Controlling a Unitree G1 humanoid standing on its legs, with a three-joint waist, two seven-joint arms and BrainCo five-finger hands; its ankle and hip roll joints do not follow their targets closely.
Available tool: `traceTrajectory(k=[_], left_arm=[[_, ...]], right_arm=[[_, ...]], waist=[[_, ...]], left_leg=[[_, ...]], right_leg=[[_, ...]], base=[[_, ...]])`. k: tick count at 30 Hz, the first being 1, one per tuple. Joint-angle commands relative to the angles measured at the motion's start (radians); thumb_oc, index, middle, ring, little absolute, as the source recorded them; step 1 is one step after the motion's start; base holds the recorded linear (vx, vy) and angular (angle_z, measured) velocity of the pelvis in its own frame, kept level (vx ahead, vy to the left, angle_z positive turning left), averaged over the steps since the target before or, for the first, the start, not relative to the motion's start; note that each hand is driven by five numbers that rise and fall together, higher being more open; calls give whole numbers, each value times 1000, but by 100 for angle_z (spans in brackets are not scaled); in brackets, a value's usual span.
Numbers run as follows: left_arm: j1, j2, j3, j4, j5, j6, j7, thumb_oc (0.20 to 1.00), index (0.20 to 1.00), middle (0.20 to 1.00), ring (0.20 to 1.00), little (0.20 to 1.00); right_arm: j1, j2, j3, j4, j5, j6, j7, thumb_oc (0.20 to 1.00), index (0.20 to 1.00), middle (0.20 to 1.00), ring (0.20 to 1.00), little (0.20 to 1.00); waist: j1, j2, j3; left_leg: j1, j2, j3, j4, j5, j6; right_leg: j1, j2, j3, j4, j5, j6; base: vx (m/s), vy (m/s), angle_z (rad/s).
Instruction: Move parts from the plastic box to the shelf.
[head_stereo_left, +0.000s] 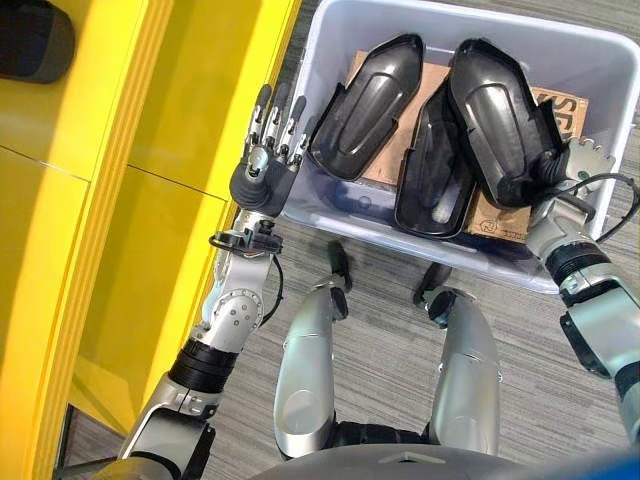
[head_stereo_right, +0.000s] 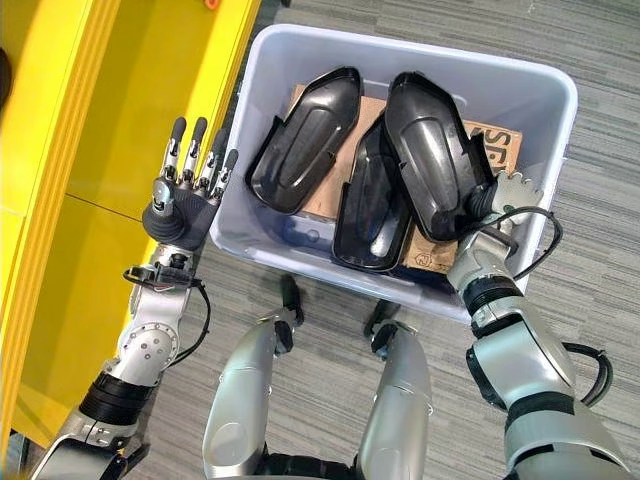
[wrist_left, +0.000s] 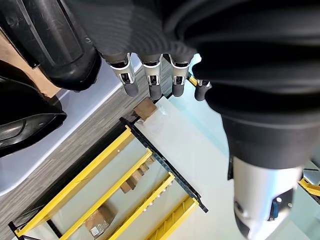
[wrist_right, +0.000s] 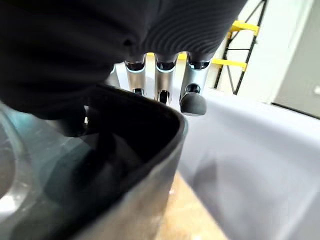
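Note:
A grey plastic box (head_stereo_left: 400, 238) stands on the floor and holds three black moulded shell parts on cardboard (head_stereo_left: 425, 78). One lies at the left (head_stereo_left: 365, 105), one in the middle (head_stereo_left: 435, 175), and one at the right (head_stereo_left: 500, 120) rests over the middle one. My right hand (head_stereo_left: 553, 182) is at the right part's near end. Its fingers (wrist_right: 162, 82) reach behind the part's rim (wrist_right: 145, 127), pinching it. My left hand (head_stereo_left: 268, 150) is open with straight fingers (wrist_left: 150, 82), raised between the box's left wall and the yellow shelf (head_stereo_left: 150, 120).
The yellow shelf runs along the left side, close against the box. Grey carpet floor (head_stereo_left: 390, 300) lies in front of the box. More yellow racking (wrist_left: 125, 200) with small cartons stands further off.

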Motion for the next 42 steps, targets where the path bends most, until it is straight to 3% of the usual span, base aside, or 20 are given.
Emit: traceTrajectory(k=[1, 4, 7, 8, 9, 12, 13, 15, 18, 23, 30, 35, 41, 42], left_arm=[[4, 2, -23, -38, -10, -46, -54, 1000, 1000, 1000, 1000, 1000], [10, 2, -24, -44, -12, -46, -57, 1000, 1000, 1000, 1000, 1000], [18, 4, -23, -47, -20, -48, -64, 1000, 1000, 1000, 1000, 1000], [20, 5, -23, -49, -20, -50, -63, 1000, 1000, 1000, 1000, 1000], [25, 9, -23, -60, -24, -58, -57, 1000, 1000, 1000, 1000, 1000], [34, 13, -17, -67, -26, -65, -55, 1000, 1000, 1000, 1000, 1000], [47, 17, -8, -80, -26, -73, -50, 1000, 1000, 1000, 1000, 1000], [54, 15, -1, -87, -25, -75, -43, 1000, 1000, 1000, 1000, 1000], [79, 7, 22, -110, -1, -92, 6, 1000, 1000, 1000, 1000, 1000], [94, -10, 45, -107, 8, -108, 28, 1000, 1000, 1000, 1000, 1000], [136, -23, 72, -107, 32, -99, 34, 1000, 1000, 1000, 1000, 1000], [178, -26, 90, -96, 26, -81, 30, 1000, 1000, 1000, 1000, 1000], [271, -40, 121, -89, 35, -38, 35, 1000, 1000, 1000, 1000, 1000], [301, -49, 133, -87, 47, -16, 39, 1000, 1000, 1000, 1000, 1000]], right_arm=[[101, 67, 47, 76, 2, 37, 73, 200, 200, 200, 200, 200], [114, 69, 41, 85, 30, 33, 42, 200, 200, 200, 200, 200], [134, 72, 26, 83, 104, -25, -57, 200, 200, 200, 200, 200], [140, 72, 18, 74, 151, -73, -111, 200, 200, 200, 200, 200], [151, 77, -6, 44, 230, -174, -215, 200, 200, 200, 200, 200], [167, 76, -25, -5, 268, -232, -282, 200, 200, 200, 200, 200], [190, 69, -53, -65, 273, -309, -332, 200, 200, 200, 200, 200], [211, 69, -75, -118, 262, -331, -364, 200, 200, 200, 200, 200], [295, 57, -141, -378, 87, -383, -487, 200, 200, 200, 200, 200], [371, 62, -180, -566, 34, -367, -526, 200, 200, 200, 200, 200], [457, 64, -247, -678, 36, -367, -549, 200, 200, 200, 200, 200], [475, 61, -281, -687, 25, -350, -525, 200, 200, 200, 200, 200], [542, 69, -306, -697, 106, -397, -382, 200, 200, 200, 200, 200], [571, 84, -302, -720, 148, -429, -292, 200, 200, 200, 200, 200]], waist=[[21, 50, -26], [21, 51, -26], [19, 52, -26], [16, 51, -26], [10, 50, -26], [2, 45, -26], [-8, 39, -26], [-15, 34, -26], [-57, 12, -26], [-88, -5, -26], [-107, -14, -26], [-99, -18, -76], [-80, -42, -184], [-75, -49, -215]], left_leg=[[-22, -16, -42, -25, -51, -23], [-19, -16, -43, -29, -50, -22], [-9, -16, -40, -36, -49, -21], [-2, -17, -39, -40, -48, -21], [18, -19, -38, -54, -47, -21], [41, -20, -34, -68, -46, -22], [60, -21, -31, -80, -44, -23], [79, -21, -28, -91, -44, -25], [164, -19, -20, -130, -42, -29], [257, -22, -13, -165, -41, -33], [399, -14, -14, -210, -32, -41], [484, 3, -14, -250, -7, -40], [582, 21, -30, -314, 20, -52], [602, 31, -33, -333, 34, -59]], right_leg=[[-8, -14, 31, 96, -59, 88], [-6, -15, 31, 95, -59, 88], [3, -12, 34, 87, -56, 89], [10, -8, 36, 82, -55, 89], [27, 0, 42, 63, -49, 92], [48, 9, 47, 38, -44, 95], [66, 17, 51, 16, -37, 99], [83, 24, 55, -3, -33, 102], [155, 51, 80, -69, -22, 113], [243, 68, 96, -117, -19, 118], [393, 75, 100, -187, -11, 111], [504, 83, 82, -261, 15, 94], [640, 95, 55, -347, 30, 87], [671, 95, 46, -365, 32, 85]], base=[[0, 0, 0], [-2, 5, 6], [0, 2, 1], [0, 0, 0], [0, 0, 0], [1, 19, -2], [-5, 19, -4], [4, 27, -9], [16, 49, -10], [24, 40, -20], [62, 26, -9], [112, 9, -9], [232, 19, 1], [245, 97, 0]])
